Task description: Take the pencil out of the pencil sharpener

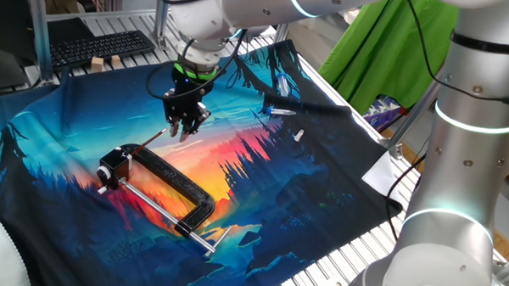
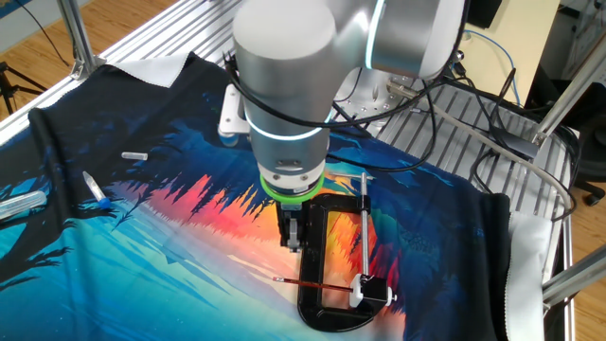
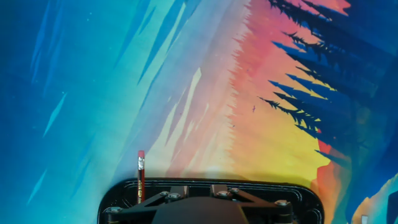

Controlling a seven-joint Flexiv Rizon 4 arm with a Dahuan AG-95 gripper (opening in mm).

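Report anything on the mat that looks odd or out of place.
The pencil sticks out sideways from the pencil sharpener, which sits in the mouth of the black C-clamp beside its silver rod, an unusual spot for a sharpener. Small loose items lie scattered at the mat's far side. Nothing looks spilled or broken.

A reddish-brown pencil (image 2: pixel 312 283) with pink eraser tip is noted. A black clamp (image 1: pixel 170 184) is recorded on a blue-orange forest-sunset printed cloth (image 1: pixel 304 196).
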